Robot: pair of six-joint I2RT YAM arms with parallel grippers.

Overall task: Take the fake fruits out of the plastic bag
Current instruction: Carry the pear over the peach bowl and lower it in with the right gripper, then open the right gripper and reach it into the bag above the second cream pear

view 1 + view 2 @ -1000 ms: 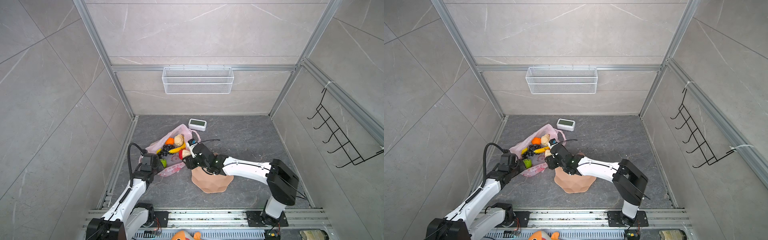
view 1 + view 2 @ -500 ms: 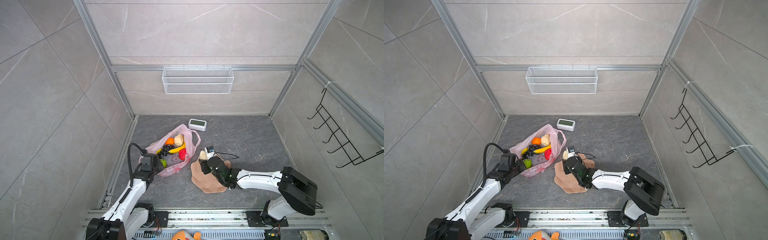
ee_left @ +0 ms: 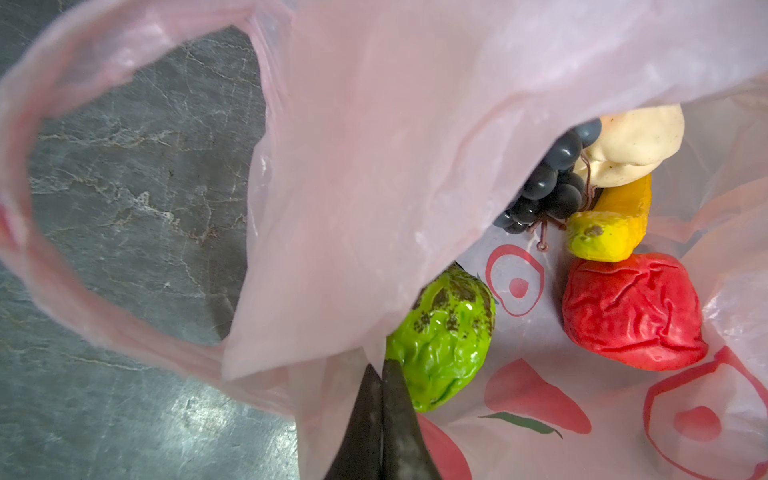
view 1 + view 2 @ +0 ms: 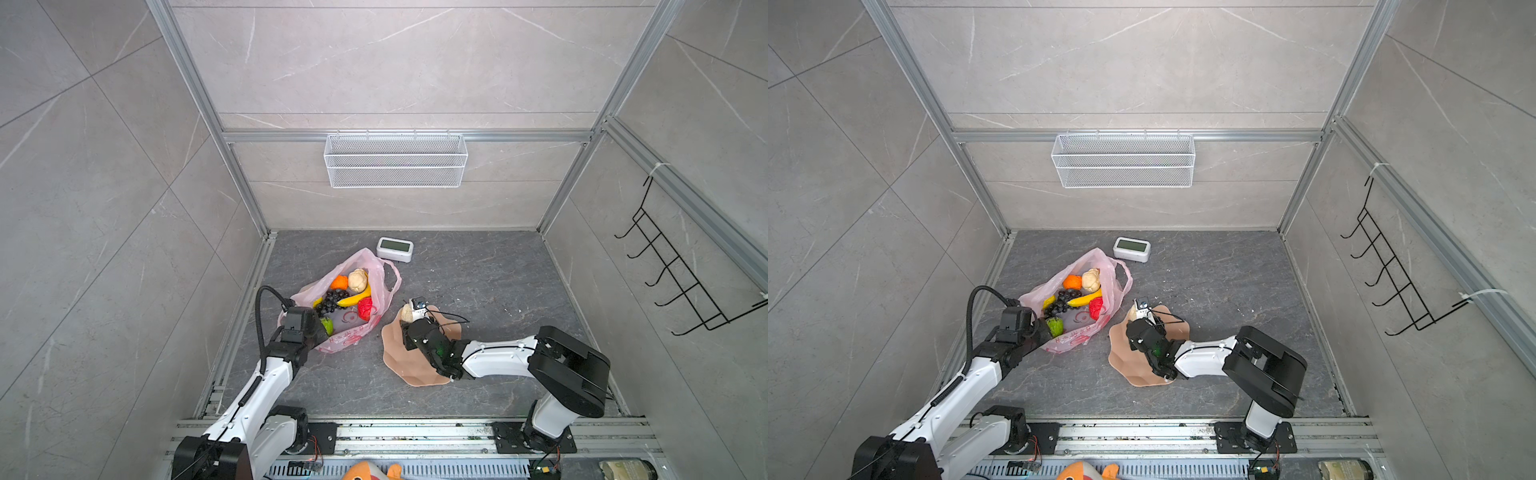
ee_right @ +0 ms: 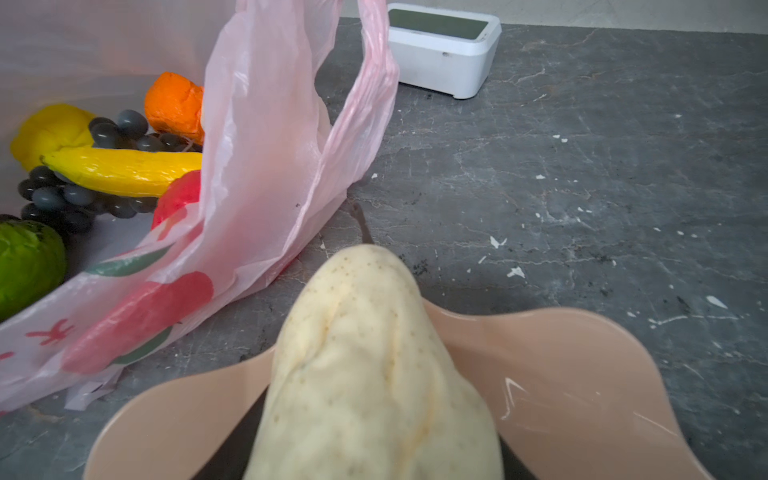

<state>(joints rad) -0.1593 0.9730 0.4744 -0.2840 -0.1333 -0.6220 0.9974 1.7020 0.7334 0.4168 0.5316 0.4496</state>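
Observation:
The pink plastic bag (image 4: pixel 380 276) (image 4: pixel 1113 270) lies open at the left of the floor. Inside it are an orange (image 4: pixel 339 282), a beige lump (image 4: pixel 358 279), grapes (image 4: pixel 330 301), a banana (image 4: pixel 355 298), a red fruit (image 3: pixel 631 309) and a green bumpy fruit (image 3: pixel 442 338). My left gripper (image 3: pixel 382 370) (image 4: pixel 318 328) is shut on the bag's near edge beside the green fruit. My right gripper (image 5: pixel 374 436) (image 4: pixel 409 322) is shut on a pale beige fake fruit (image 5: pixel 374 365) (image 4: pixel 1133 312), held over the far rim of the peach bowl (image 5: pixel 561 395) (image 4: pixel 415 370).
A white box-like device (image 4: pixel 395 248) stands behind the bag. A wire basket (image 4: pixel 395 160) hangs on the back wall and a black hook rack (image 4: pixel 681 274) on the right wall. An orange plush toy (image 4: pixel 372 471) lies at the front rail.
My right gripper has drawn back from the bag's mouth with the beige fruit and now hangs over the bowl. The left arm has stayed put on the bag's edge.

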